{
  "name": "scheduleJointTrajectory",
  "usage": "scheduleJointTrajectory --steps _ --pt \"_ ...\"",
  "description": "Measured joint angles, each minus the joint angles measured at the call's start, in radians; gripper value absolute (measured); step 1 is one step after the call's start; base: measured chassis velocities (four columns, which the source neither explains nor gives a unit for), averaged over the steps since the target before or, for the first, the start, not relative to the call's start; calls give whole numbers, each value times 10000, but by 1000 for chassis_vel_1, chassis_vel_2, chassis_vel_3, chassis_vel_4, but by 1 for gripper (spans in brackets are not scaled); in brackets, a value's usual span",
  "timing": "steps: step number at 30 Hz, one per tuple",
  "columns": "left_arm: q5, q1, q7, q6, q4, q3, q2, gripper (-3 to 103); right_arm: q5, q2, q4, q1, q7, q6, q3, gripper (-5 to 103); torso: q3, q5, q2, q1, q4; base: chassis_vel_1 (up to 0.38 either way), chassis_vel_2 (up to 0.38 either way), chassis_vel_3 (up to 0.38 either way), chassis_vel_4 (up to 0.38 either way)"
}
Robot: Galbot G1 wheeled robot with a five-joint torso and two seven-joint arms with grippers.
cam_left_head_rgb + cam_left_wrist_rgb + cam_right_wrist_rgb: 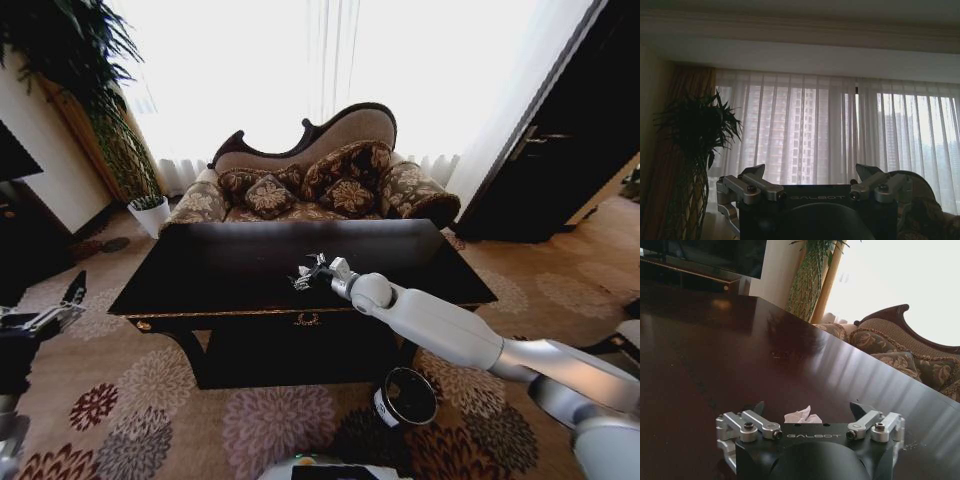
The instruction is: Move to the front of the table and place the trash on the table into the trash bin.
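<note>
The glossy black table stands right in front of me. My right arm reaches over its front centre, and my right gripper hovers just above the top. In the right wrist view the right gripper is open, with a small white paper ball lying on the table between its fingers, partly hidden by the gripper body. The trash bin stands on the carpet below the table's front right. My left gripper is parked low at my left side; the left gripper is open and holds nothing.
A patterned sofa stands close behind the table. A potted plant is at the back left and a dark door at the right. Flowered carpet surrounds the table.
</note>
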Motion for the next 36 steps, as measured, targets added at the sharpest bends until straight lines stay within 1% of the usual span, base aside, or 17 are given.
scheduleJointTrajectory --steps 1,2,3,6,7,8,9,10,12,15,19,21,24,30,34,35,36 --pt "0 -15 1 0 9 12 19 100 0 -14 0 -35 -25 10 43 93 0 1 0 0 0 0 0 0 0" --pt "-1 -23 1 -1 12 20 28 100 0 -26 1 -59 -41 18 71 93 0 0 0 0 0 0 0 0 0" --pt "-1 -35 1 1 13 34 38 100 0 -52 11 -106 -62 31 118 88 0 0 0 0 -1 0 0 0 0" --pt "0 -43 1 4 14 56 48 100 0 -94 30 -183 -99 55 198 83 0 0 0 0 -1 0 0 0 0" --pt "0 -49 1 6 14 69 52 100 -2 -112 40 -221 -121 69 234 77 0 0 0 0 -1 0 0 0 0" --pt "14 -52 2 16 9 125 51 100 -8 -192 82 -372 -224 96 384 61 0 0 0 0 -1 0 0 0 0" --pt "27 -52 2 21 5 139 49 100 -10 -226 115 -449 -269 98 453 55 0 0 0 0 0 0 0 0 0" --pt "27 -52 2 21 5 139 49 100 -10 -226 115 -449 -269 98 453 55 0 0 0 0 0 0 0 0 0" --pt "49 -42 4 27 -24 156 33 100 -11 -291 196 -605 -344 99 590 44 0 0 0 0 0 0 0 0 0" --pt "58 -19 5 27 -57 158 13 100 -11 -360 293 -774 -385 115 715 39 0 0 0 0 -1 0 0 0 0" --pt "74 17 9 28 -127 158 -24 100 -33 -472 425 -1049 -463 233 900 18 0 1 0 0 -1 0 0 0 0" --pt "78 29 8 28 -152 159 -34 100 -33 -500 462 -1101 -498 264 951 18 0 0 0 0 -1 0 0 0 0" --pt "82 90 11 28 -251 162 -60 100 16 -605 586 -1281 -674 440 1184 3 0 0 0 0 0 0 0 0 0" --pt "77 195 12 27 -344 116 -58 100 358 -767 843 -1916 -1267 1015 1851 2 0 0 0 0 0 0 0 0 0" --pt "19 241 11 25 -444 68 22 100 804 -1102 1426 -3074 -2174 1539 3074 2 -1 0 0 0 1 0 0 0 0" --pt "19 241 11 25 -444 68 22 100 804 -1102 1426 -3074 -2174 1539 3074 2 -1 0 0 0 1 0 0 0 0" --pt "-12 248 10 26 -469 55 47 100 880 -1266 1624 -3521 -2391 1671 3552 2 0 1 0 0 1 0 0 0 0"
